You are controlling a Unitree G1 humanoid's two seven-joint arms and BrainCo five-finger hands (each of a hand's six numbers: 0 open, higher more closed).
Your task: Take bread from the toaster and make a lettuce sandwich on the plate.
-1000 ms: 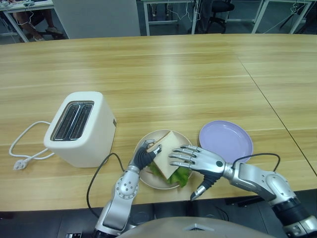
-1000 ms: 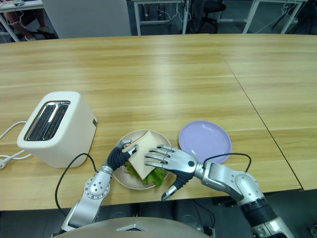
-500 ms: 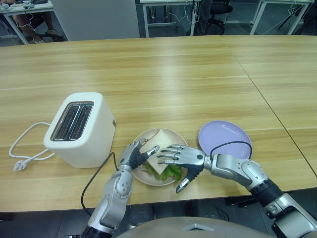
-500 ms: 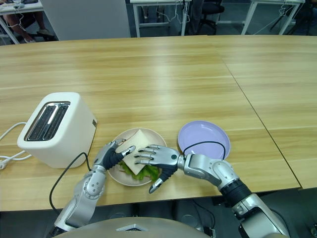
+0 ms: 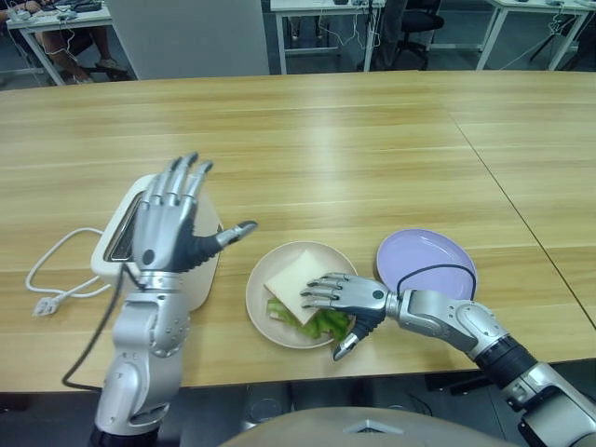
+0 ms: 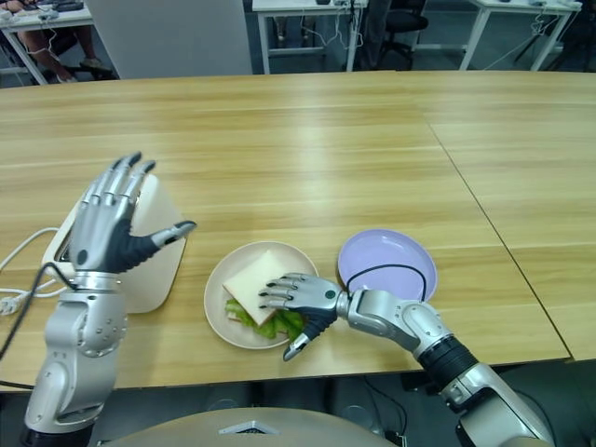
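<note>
Left hand [image 5: 168, 228] lifted; sandwich [image 5: 291, 277] lies on plate [image 5: 258, 304].

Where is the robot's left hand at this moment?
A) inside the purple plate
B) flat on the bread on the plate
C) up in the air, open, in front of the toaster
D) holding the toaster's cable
C: the left hand is above the table with fingers spread, partly covering the toaster.

- The left hand [image 5: 169, 222] is built of silver segmented fingers, dark-tipped, on a dark grey palm.
- The right hand [image 5: 343, 296] is finished alike.
- A black cable [image 5: 434, 268] is looped at 1 o'clock from the right wrist.
</note>
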